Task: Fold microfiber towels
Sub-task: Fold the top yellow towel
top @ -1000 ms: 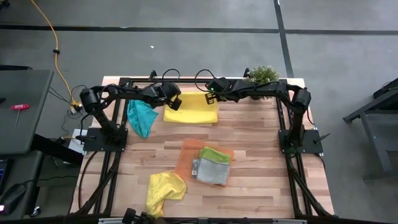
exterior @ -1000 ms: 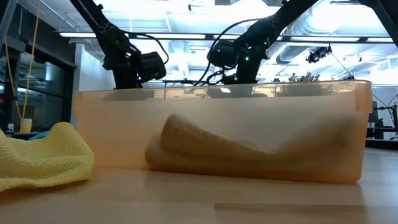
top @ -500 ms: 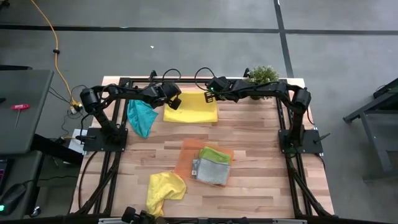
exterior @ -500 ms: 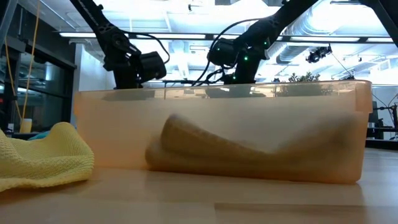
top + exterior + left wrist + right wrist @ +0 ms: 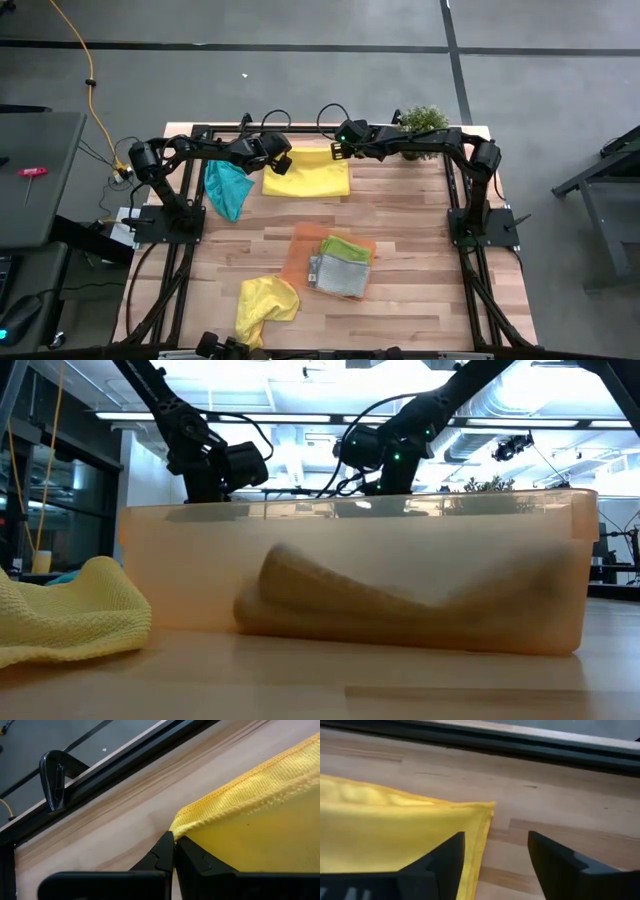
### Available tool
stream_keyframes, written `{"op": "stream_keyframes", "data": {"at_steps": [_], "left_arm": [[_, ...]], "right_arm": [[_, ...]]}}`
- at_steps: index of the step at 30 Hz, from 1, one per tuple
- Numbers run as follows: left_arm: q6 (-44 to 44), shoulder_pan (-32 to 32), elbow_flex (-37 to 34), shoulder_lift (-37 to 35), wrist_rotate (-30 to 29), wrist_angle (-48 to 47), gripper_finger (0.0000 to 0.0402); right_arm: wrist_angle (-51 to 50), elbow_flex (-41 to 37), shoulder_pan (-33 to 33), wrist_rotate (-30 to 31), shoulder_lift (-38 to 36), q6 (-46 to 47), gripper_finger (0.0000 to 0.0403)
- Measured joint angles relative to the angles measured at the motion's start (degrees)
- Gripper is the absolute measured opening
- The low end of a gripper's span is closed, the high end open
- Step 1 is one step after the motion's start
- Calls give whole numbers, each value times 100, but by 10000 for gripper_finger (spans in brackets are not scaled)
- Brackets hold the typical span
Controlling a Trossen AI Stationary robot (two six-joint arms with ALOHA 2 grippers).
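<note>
Pinching the far-left corner of the spread yellow towel [image 5: 260, 815], left gripper [image 5: 174, 851] has fingers pressed together on the hem. Right gripper [image 5: 492, 852] is spread, empty, over that towel's far-right corner. Teal towel [image 5: 227, 186] lies left of it. Orange tray [image 5: 302, 243] holds green towel [image 5: 346, 247] and grey towel [image 5: 340, 274]; crumpled yellow towel [image 5: 264, 302] near front.
</note>
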Motion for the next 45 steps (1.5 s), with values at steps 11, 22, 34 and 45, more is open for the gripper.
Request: {"op": "stream_keyframes", "data": {"at_steps": [11,22,34,45], "left_arm": [[453,4,0,0,-50,299,31],[743,304,0,-579,-38,21,99],[1558,1109,0,-2103,2623,174,128],[1518,591,-1295,-2130,4955,1788,83]], "right_arm": [[0,0,8,-121,0,-112,225],[11,0,-18,-166,-8,-372,225],[5,-2,-191,-1344,-411,-2748,225],[72,-2,190,-3765,-299,-4280,201]]}}
